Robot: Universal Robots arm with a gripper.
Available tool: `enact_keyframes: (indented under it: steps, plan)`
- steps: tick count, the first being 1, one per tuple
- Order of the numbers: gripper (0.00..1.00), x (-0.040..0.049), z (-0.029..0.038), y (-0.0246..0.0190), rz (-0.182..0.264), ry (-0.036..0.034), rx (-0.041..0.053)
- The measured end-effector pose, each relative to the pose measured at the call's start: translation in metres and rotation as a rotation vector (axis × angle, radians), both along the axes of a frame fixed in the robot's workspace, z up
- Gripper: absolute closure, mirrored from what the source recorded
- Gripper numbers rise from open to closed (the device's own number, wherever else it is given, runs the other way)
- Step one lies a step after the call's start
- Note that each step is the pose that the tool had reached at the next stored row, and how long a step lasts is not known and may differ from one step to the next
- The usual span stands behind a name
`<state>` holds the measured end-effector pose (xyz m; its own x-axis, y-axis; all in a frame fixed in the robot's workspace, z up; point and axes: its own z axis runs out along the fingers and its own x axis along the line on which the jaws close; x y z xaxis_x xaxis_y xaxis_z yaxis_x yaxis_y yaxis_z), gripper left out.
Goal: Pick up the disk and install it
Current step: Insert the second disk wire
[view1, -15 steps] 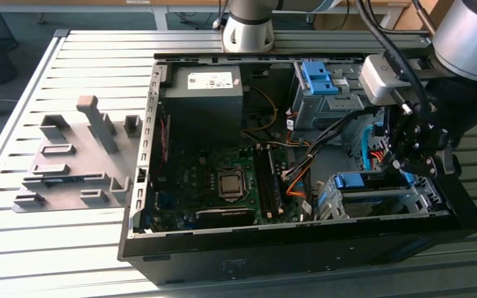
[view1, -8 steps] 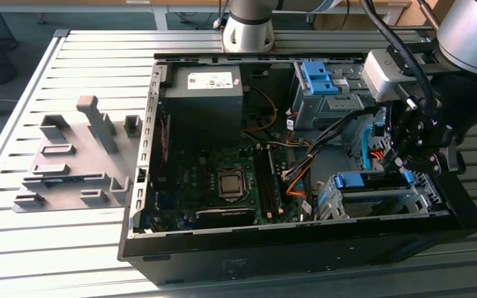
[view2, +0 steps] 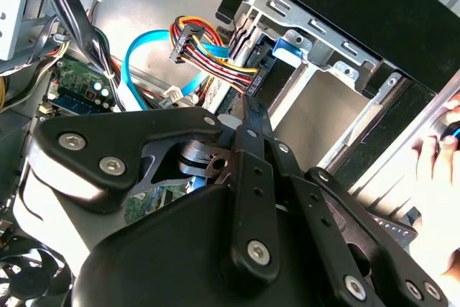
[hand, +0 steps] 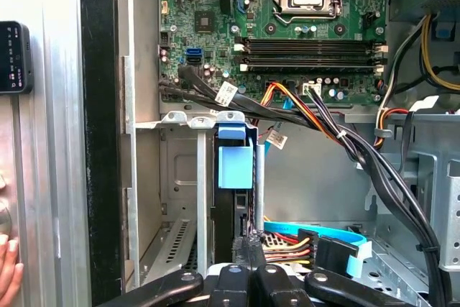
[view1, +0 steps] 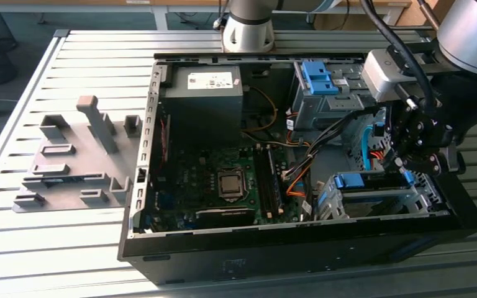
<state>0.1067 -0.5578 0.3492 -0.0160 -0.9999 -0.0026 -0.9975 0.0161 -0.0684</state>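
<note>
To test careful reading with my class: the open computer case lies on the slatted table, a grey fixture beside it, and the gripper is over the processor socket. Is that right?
Not quite. The exterior view shows the gripper over the drive cage, well away from the processor socket. The open case, table and grey fixture are as stated.

The flat dark metal disk with blue plastic rails [hand: 234,177] stands on edge inside the grey metal drive cage of the open computer case. Its blue pull tab faces the motherboard. In the exterior view, the disk [view1: 361,181] sits in the cage at the case's front corner, on the exterior view's right.
</note>
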Motion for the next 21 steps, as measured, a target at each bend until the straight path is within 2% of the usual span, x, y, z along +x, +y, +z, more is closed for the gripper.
enact_keyframes:
  steps: [8, 10, 17, 21]
  plan:
    - [0.89, -0.0061, 0.0012, 0.0000, 0.000, 0.0000, -0.0002]
    - [0.89, -0.0062, 0.0056, 0.0000, 0.000, 0.0000, -0.0001]
    - [0.89, -0.0065, 0.0291, 0.0003, 0.000, 0.0001, -0.0001]
    - [0.89, -0.0066, 0.0295, 0.0003, 0.000, 0.0001, 0.0001]
